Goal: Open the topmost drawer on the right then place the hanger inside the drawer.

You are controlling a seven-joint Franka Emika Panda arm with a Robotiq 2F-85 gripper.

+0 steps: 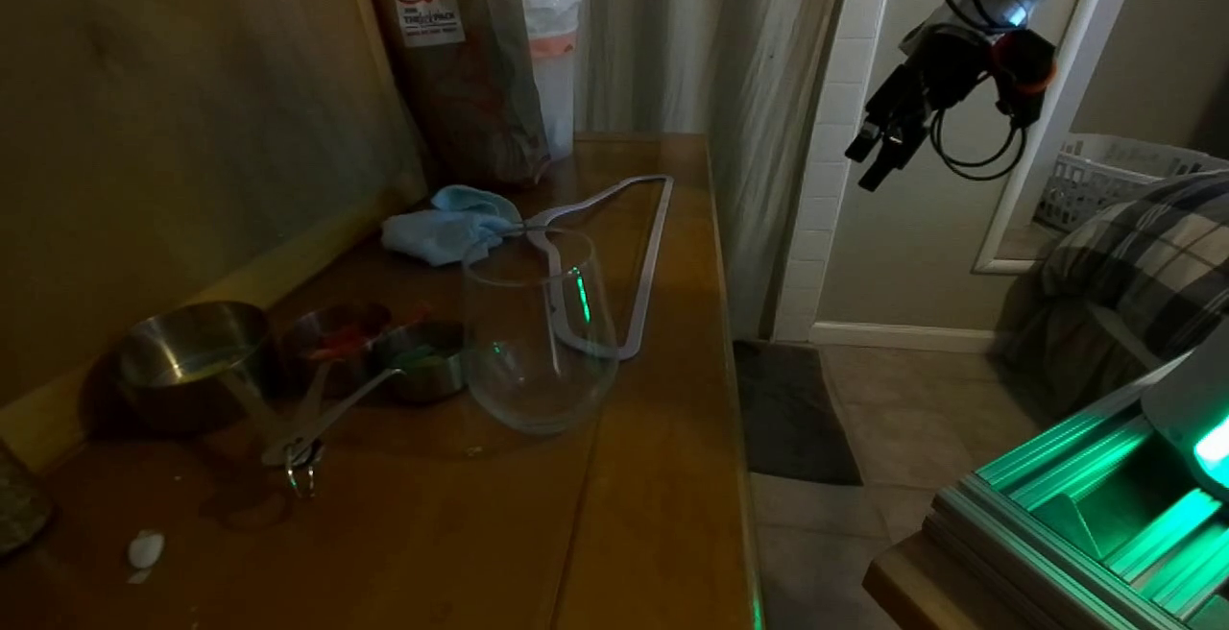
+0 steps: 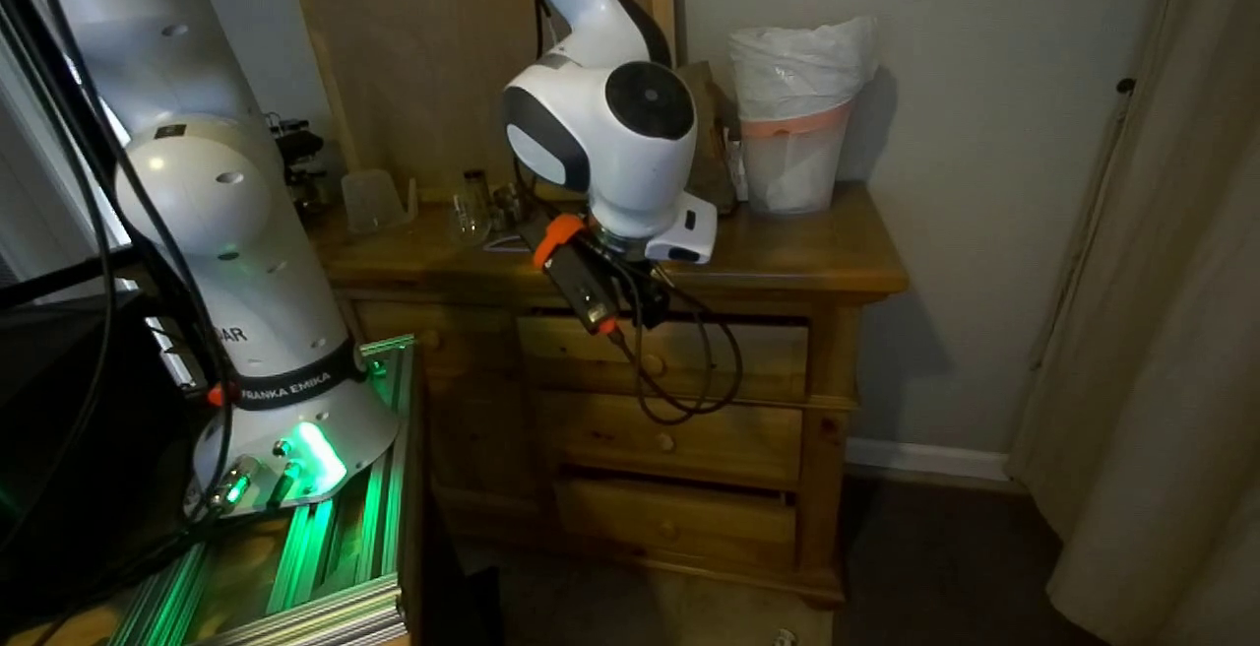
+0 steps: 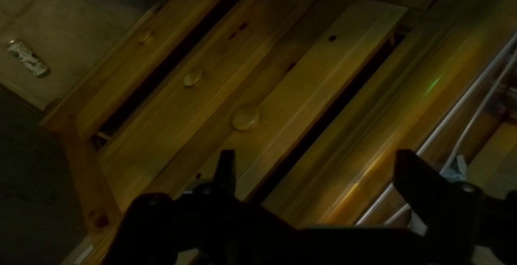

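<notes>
Gripper [image 3: 315,160]: jaws apart, we hold nothing.
Top drawer [image 3: 299,91]: below, on its far side, long axis left to right.

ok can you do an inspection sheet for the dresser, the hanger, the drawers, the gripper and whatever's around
Surface: wooden dresser top with a small white bit on it
Top drawer: slightly ajar, dark gap along its upper edge; inside hidden
Hanger: lying on the dresser top, outside the drawer
Clutter: glass, blue cloth, measuring cups, paper bag, bin
Gripper: jaws open; held, nothing seen
Cables: hanging in loops by the gripper
Surroundings: can on the tiled floor, laundry basket, curtain; people, nothing seen
</notes>
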